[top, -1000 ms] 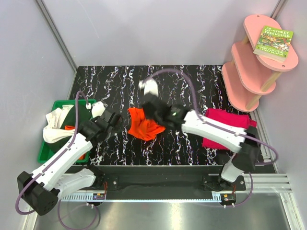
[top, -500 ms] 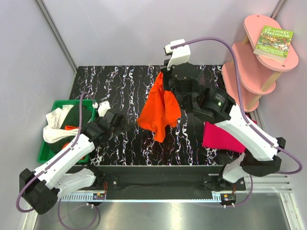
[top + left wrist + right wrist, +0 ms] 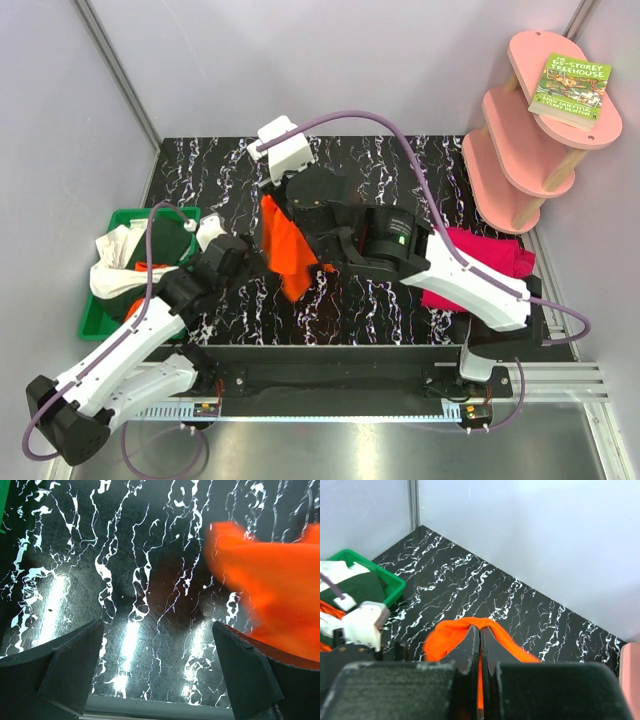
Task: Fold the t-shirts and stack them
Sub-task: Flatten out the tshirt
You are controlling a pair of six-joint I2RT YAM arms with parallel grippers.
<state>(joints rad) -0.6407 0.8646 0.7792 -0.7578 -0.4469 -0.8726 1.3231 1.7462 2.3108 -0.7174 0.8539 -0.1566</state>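
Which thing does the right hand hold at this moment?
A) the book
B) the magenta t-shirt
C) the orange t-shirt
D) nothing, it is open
C: in the right wrist view the right hand is shut on a fold of the orange t-shirt, and the cloth hangs down from it.

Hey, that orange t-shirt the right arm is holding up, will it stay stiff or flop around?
Probably floppy: the orange t-shirt hangs in loose folds from the shut right gripper. Likely light, since one pinch carries it. It may swing; its edge looks blurred in the left wrist view.
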